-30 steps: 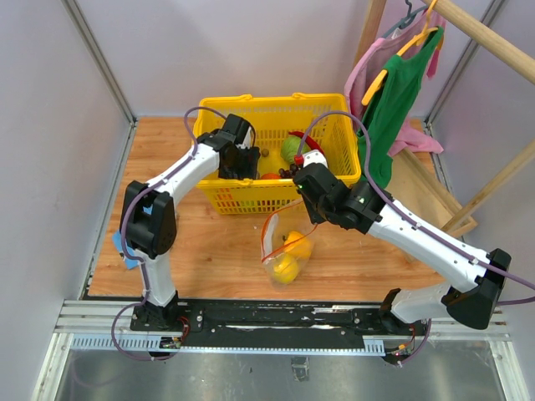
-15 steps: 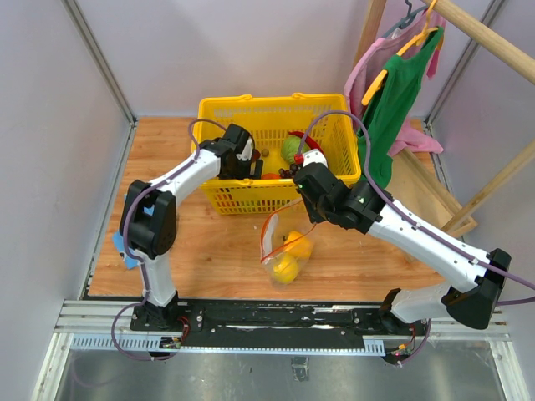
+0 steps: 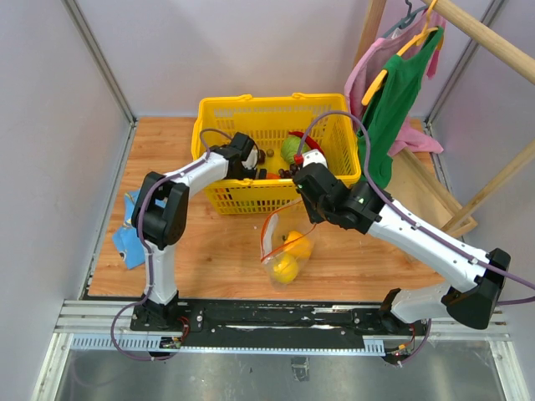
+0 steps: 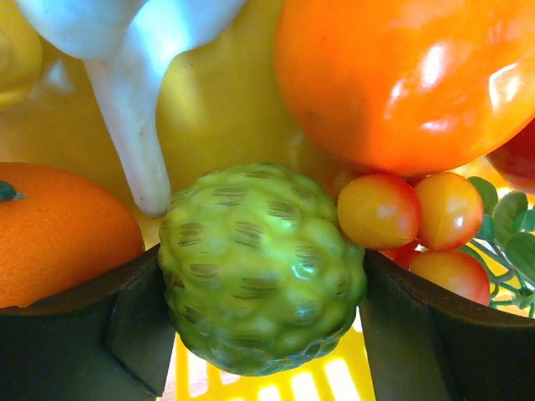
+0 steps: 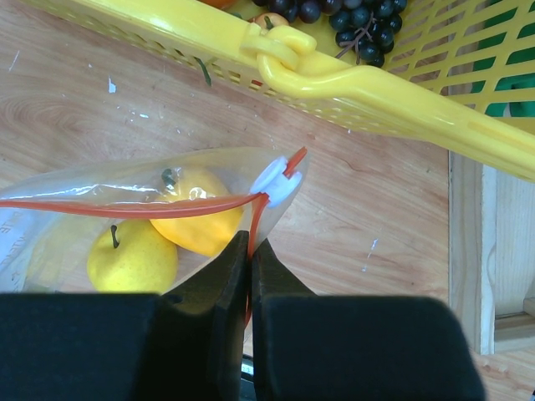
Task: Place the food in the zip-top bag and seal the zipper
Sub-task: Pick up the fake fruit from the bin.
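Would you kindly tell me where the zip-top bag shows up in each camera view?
Top external: zip-top bag at centre, just in front of the yellow basket.
Left wrist: not in view.
Right wrist: left of centre, its zipper pinched by the right gripper.
Shared landmark: the yellow basket.

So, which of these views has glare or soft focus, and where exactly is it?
Left wrist view: white glare spots on the glossy orange round fruit and the bumpy green toy fruit; the white stalk-like piece at the top looks soft. Right wrist view: the see-through plastic bag is sharp, while the black fingers are dark, with no detail. Top external view: even light, no strong glare.
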### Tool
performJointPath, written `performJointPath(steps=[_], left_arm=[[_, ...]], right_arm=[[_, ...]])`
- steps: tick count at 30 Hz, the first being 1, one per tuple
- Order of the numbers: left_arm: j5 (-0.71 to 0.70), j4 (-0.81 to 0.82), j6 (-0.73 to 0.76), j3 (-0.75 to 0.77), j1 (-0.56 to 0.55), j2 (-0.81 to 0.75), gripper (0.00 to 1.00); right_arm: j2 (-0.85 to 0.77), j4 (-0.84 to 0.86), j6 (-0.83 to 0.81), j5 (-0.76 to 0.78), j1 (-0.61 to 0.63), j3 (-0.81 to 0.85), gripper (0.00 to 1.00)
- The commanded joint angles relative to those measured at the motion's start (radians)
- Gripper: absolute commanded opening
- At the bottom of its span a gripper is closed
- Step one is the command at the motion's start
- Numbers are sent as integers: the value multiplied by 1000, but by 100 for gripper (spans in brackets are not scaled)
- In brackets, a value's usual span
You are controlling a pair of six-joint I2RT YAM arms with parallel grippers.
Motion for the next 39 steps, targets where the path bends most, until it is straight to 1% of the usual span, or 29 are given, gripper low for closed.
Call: performJointPath(steps=[1,6,11,14,21,24,31,35,39], left_arm=[[-18,-17,18,-13,5,-1,68],[-34,-13,7,-9,6,-100,51],[-43,-5,-2,-3,4,-212,42],[-50,5,-9,-6,3,-277,38],[-70,53,-30,-30,1,-429,34],[-72,99,-39,-57,-1,-499,32],[-7,219,-72,-139,-8,-658,29],[21,276,-75,-166,-38,-735,28],[49,356,-73,-219,-95,-822,27]], right_arm=[[-13,5,5,22,-16,-17,5],[-18,6,2,31,-17,-18,6],[-20,5,-3,32,-17,-7,5],[-25,8,-3,35,-16,-3,5],[-42,28,5,35,-17,-5,3],[-47,37,9,35,-17,-9,2],[-54,56,18,35,-17,-14,2],[-47,64,25,23,-16,-14,2],[-41,73,29,12,-17,-14,2]])
